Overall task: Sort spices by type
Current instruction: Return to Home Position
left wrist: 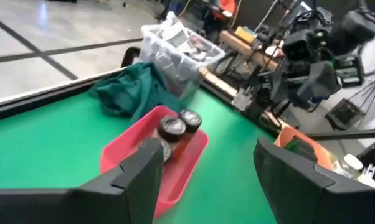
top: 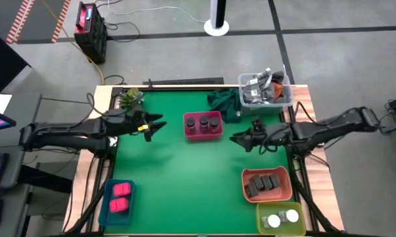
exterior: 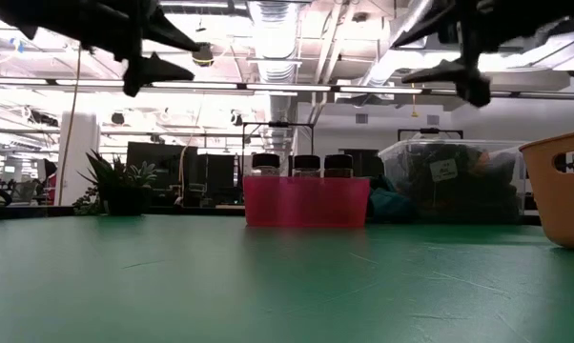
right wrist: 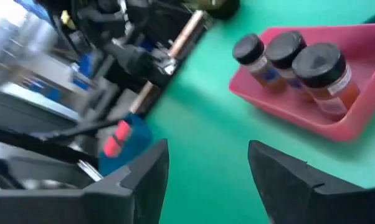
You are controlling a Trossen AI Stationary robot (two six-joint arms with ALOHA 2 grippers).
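Both arms hover above the tabletop (top: 185, 178), left gripper (top: 155, 129) and right gripper (top: 240, 141) facing each other, fingers spread and empty. The brown jars (top: 203, 122) stand in the pink tray (top: 202, 137) between them, a touch nearer the right one.

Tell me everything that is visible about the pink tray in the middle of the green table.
The pink tray is a shallow rectangular plastic-looking bin with a raised rim. It sits flat on the green table, towards its far middle. Three dark-lidded brown jars stand upright inside, in a row. A green cloth lies by one far corner. The left pincer and right pincer hover open at its sides, not touching.
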